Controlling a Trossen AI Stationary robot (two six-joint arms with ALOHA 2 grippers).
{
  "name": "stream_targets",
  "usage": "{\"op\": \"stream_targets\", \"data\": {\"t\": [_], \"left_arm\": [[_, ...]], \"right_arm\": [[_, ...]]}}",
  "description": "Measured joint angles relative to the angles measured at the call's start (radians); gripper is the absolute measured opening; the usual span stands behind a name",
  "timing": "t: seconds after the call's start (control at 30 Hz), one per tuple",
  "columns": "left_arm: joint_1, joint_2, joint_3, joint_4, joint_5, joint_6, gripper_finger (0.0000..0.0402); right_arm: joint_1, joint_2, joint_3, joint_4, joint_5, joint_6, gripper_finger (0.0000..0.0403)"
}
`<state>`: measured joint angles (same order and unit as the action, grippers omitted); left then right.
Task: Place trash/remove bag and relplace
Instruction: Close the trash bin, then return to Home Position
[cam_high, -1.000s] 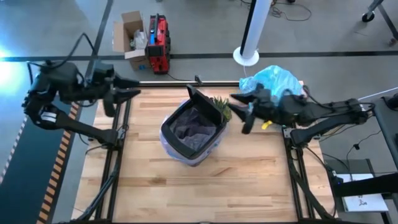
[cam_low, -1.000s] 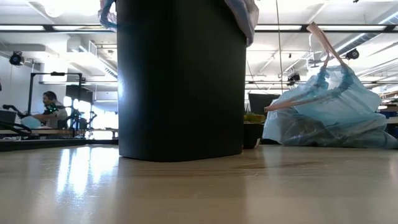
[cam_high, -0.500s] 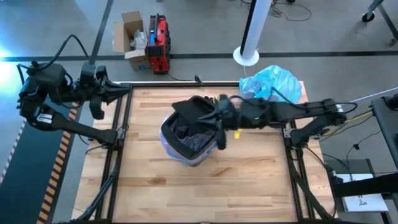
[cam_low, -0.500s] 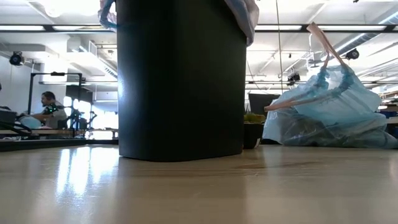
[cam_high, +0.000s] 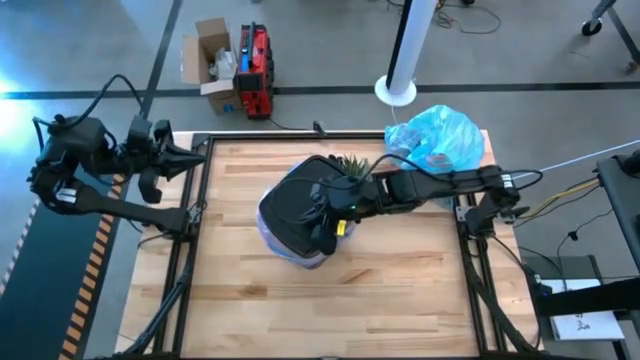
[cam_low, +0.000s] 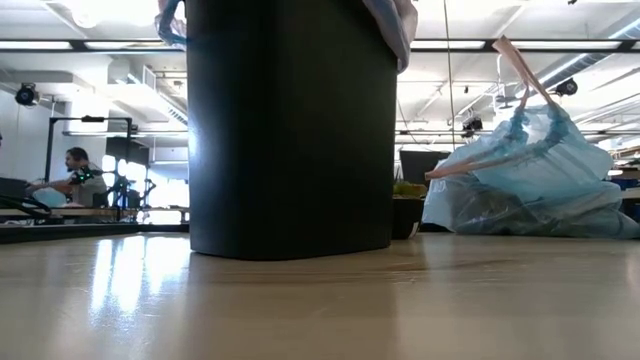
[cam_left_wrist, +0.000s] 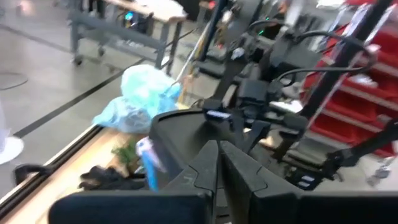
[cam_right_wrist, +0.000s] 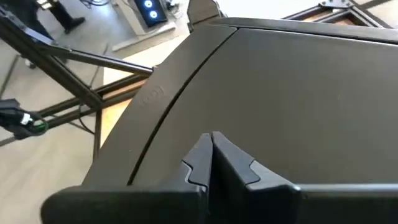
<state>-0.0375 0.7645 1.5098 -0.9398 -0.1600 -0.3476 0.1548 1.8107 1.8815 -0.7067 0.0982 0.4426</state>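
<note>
Lid (cam_high: 300, 200) now shut, right end effector (cam_high: 322, 238) atop

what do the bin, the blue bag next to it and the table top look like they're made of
Bin: likely rigid plastic, matte black, smooth uniform walls and lid. Blue bag: thin translucent plastic film, crinkled and glossy, light showing through. Table top: wood, pale planks with visible seams and a slight sheen reflecting the ceiling lights.

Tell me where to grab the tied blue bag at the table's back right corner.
Grip the pinkish drawstring loop that sticks up from the top of the blue bag, coming down from above. The body is a soft, slumped bulge lying on the table with nothing firm to pinch, while the loop stands clear of it. The plant sits close on the bin side, so keep to the bag's outer side.
</note>
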Motion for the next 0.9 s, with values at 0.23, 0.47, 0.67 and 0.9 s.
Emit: {"op": "stream_targets", "data": {"t": [0.23, 0.47, 0.67, 0.9], "left_arm": [[-0.001, -0.119, -0.149, 0.177, 0.069, 0.008, 0.0001], [0.000, -0.215, -0.312, 0.298, 0.072, 0.000, 0.0003], [-0.001, -0.271, -0.449, 0.368, 0.081, -0.027, 0.0002], [0.000, -0.334, -0.634, 0.557, 0.046, 0.026, 0.0001]], "right_arm": [[0.026, 0.014, 0.098, 0.017, 0.124, -0.120, 0.0000], [0.031, -0.139, 0.080, 0.076, 0.165, -0.225, 0.0000], [0.031, -0.298, -0.081, 0.133, 0.162, -0.278, 0.0000], [0.024, -0.539, -0.424, 0.318, 0.158, -0.275, 0.0000]]}}
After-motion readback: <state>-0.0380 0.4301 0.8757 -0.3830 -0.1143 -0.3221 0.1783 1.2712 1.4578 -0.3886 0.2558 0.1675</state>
